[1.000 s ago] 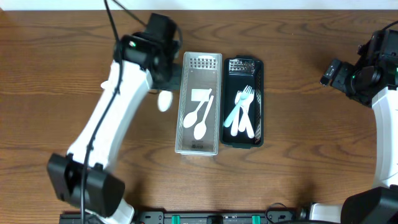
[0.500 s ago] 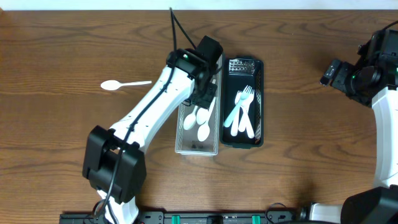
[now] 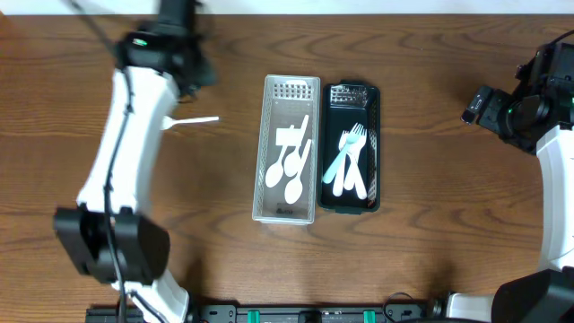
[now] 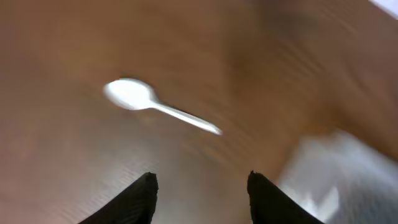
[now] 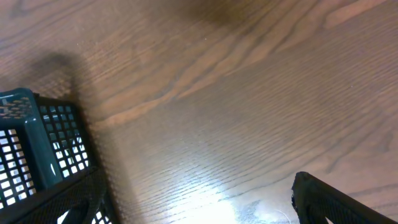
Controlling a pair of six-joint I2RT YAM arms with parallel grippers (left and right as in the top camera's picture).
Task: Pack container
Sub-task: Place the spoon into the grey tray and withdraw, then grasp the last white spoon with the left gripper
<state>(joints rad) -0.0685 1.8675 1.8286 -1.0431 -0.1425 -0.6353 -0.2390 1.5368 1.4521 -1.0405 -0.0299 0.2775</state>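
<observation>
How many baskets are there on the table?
2. The white basket sits mid-table with spoons inside; the dark green basket lies close beside it, with forks inside. None looks hidden.

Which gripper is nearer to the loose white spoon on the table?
Left. The left gripper hovers just by the white spoon; the right gripper is far off, beyond the black basket.

**A Big Brown Bench**

The bench (image 3: 430,251) is made of brown wood. Dark wavy lines run along it from side to side. From above, it fills almost the whole view. A thin white strip (image 3: 377,5) shows past its far edge. In the right wrist view, light makes a bright shiny patch (image 5: 205,198) on the wood, and a soft shadow (image 5: 56,68) lies nearby.
</observation>
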